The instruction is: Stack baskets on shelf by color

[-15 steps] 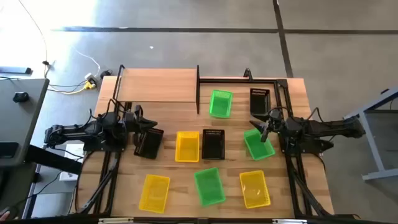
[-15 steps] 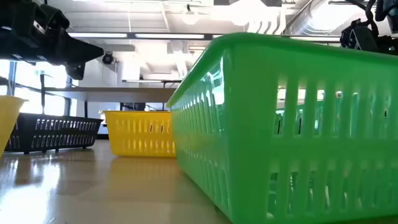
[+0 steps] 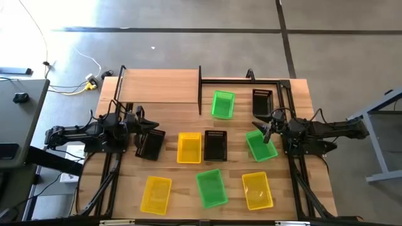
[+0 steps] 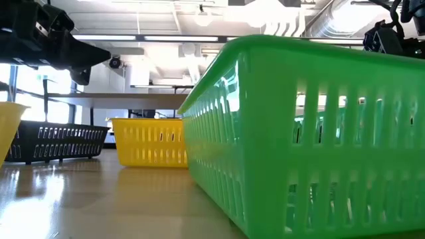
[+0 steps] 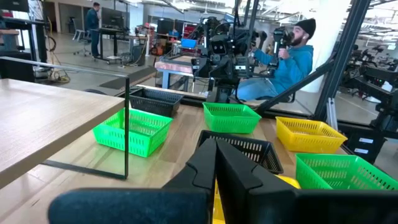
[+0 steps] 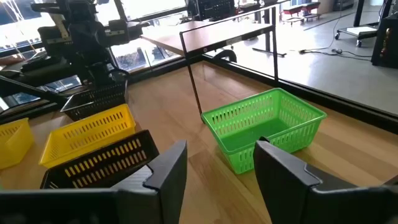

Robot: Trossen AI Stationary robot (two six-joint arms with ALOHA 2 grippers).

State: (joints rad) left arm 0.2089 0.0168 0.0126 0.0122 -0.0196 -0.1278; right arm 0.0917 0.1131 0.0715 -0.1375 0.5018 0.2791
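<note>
Grey concrete floor (image 3: 188, 44) all around my wooden slatted surface (image 3: 173, 172), dark seams crossing it. A white cable (image 3: 81, 59) trails at far left. Beyond, bright ceiling lights (image 4: 206, 16), big windows (image 6: 143, 53), desks, and a person in a blue hoodie (image 5: 292, 59) seated at another rig.

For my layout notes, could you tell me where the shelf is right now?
In the high view, the shelf sits at the table's far edge, left of centre, empty, with a green basket just right of its end upright.
</note>
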